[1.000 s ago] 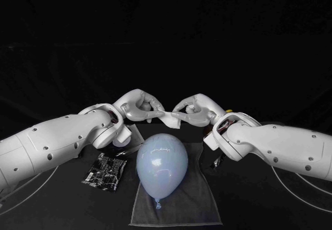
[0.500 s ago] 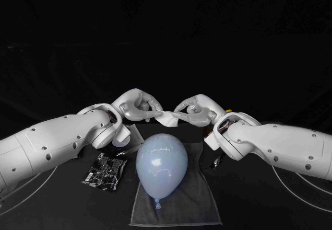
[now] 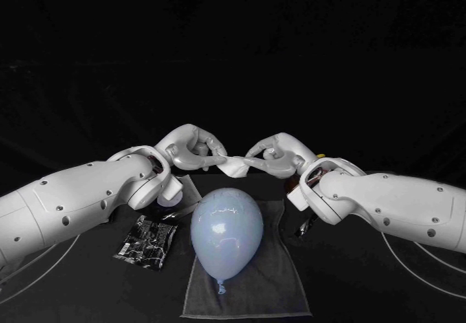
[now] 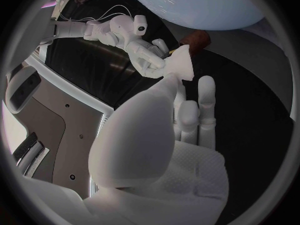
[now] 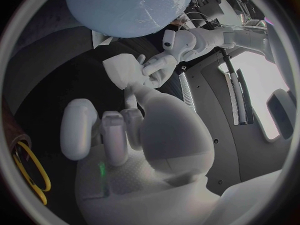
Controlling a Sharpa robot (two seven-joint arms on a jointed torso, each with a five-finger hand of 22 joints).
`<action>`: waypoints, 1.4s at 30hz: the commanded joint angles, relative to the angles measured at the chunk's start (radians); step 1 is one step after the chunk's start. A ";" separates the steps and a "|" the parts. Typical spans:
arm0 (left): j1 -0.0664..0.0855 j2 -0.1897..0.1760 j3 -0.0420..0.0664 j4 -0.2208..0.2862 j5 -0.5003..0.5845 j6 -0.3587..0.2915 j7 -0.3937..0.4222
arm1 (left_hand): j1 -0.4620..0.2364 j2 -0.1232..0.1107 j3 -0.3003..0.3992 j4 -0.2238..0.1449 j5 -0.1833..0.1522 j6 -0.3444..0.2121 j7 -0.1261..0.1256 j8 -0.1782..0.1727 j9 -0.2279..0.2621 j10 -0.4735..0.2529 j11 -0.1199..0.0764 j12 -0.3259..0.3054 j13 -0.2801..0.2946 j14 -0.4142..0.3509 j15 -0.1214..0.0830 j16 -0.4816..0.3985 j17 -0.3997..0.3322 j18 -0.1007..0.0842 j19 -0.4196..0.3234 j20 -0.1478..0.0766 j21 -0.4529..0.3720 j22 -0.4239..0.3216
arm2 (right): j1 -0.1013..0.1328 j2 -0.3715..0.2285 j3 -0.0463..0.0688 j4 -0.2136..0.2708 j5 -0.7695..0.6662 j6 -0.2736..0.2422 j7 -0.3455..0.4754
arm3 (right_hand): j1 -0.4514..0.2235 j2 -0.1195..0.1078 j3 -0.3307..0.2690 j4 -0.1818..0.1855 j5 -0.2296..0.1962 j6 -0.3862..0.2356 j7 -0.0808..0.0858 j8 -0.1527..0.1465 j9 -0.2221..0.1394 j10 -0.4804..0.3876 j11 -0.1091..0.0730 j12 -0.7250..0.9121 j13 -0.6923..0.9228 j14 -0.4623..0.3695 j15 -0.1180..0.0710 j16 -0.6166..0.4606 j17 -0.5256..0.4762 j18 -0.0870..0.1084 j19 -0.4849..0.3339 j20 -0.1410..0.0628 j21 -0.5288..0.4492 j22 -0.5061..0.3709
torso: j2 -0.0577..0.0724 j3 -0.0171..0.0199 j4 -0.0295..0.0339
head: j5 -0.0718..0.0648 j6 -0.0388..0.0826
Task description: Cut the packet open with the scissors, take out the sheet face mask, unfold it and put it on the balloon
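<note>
Centrally, glossy oval balloon (image 3: 227, 229) on grey towel (image 3: 262, 291); crumpled white mask (image 3: 236, 166) beyond.

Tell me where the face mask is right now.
In the head view the face mask is pinched between the left hand and the right hand, centred just beyond the balloon.
</note>
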 commanded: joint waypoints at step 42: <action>0.002 -0.009 0.000 0.019 -0.016 -0.031 0.045 | -0.035 -0.044 0.104 -0.026 0.004 0.011 -0.006 0.020 0.010 0.021 0.000 -0.017 -0.015 0.011 -0.004 0.003 0.015 0.011 -0.017 -0.007 0.045 0.043 | 0.001 -0.010 0.001 -0.019 0.199 0.069 0.049 | -0.161 -0.080 -0.116 0.120 0.004 -0.137 0.068 -0.082 -0.041 -0.042 0.051 -0.132 0.110 0.105 0.047 0.004 0.264 0.018 -0.033 0.032 -0.103 0.163 | 0.001 0.0005 0.0002 | -0.006 -0.003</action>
